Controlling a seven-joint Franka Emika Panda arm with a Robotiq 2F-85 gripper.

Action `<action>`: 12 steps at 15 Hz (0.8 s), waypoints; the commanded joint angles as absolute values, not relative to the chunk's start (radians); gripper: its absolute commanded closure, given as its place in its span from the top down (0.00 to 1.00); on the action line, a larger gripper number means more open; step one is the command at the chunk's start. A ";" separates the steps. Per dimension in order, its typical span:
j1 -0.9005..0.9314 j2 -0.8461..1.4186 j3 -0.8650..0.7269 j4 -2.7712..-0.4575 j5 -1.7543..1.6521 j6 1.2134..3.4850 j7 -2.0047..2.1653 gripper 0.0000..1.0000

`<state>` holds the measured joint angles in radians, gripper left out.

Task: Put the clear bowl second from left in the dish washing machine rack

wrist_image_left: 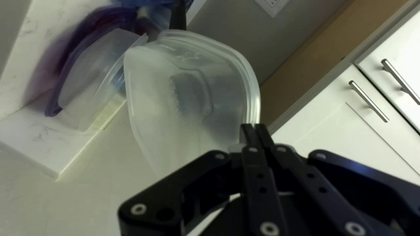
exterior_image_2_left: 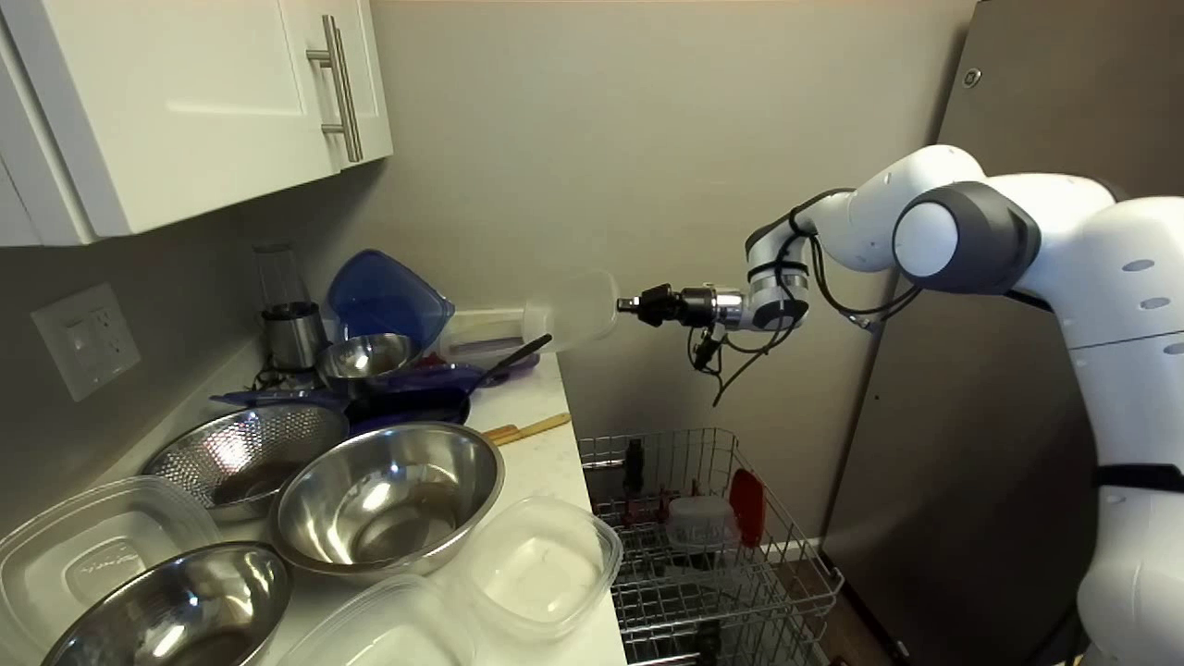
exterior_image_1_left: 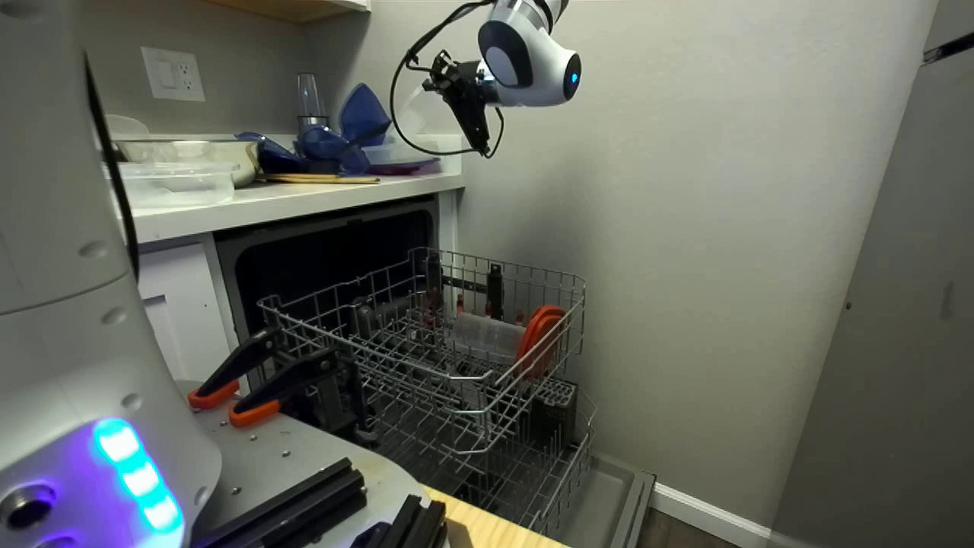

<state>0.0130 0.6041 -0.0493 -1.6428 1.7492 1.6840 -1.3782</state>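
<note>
My gripper (wrist_image_left: 252, 131) is shut on the rim of the clear bowl (wrist_image_left: 193, 98) in the wrist view. The bowl is see-through with a rounded-square opening, and it is tilted on its side in the air. In an exterior view the bowl (exterior_image_2_left: 575, 310) hangs from the fingertips (exterior_image_2_left: 629, 305) near the counter's far end. It shows only faintly beyond the gripper (exterior_image_1_left: 432, 82) in an exterior view. The dish washing machine rack (exterior_image_1_left: 466, 378) is pulled out, lower than the gripper; its wire also shows in an exterior view (exterior_image_2_left: 661, 601). A clear container (exterior_image_1_left: 487, 337) and orange-red lids (exterior_image_1_left: 542, 339) stand in it.
The white counter (exterior_image_2_left: 532, 472) holds steel bowls (exterior_image_2_left: 388, 499), a colander (exterior_image_2_left: 250, 453), clear containers (exterior_image_2_left: 541, 564) and blue pieces (exterior_image_2_left: 388, 296). A cabinet (exterior_image_2_left: 213, 92) hangs over the counter. The wall (exterior_image_1_left: 685, 228) is behind the rack. A lower rack (exterior_image_1_left: 548, 487) lies below.
</note>
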 commanded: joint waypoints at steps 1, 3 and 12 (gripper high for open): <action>0.041 0.497 -0.070 -1.737 1.675 1.818 -1.449 0.01; 0.048 0.467 -0.063 -1.758 1.641 1.892 -1.473 0.01; 0.052 0.394 -0.044 -1.806 1.598 2.055 -1.477 0.01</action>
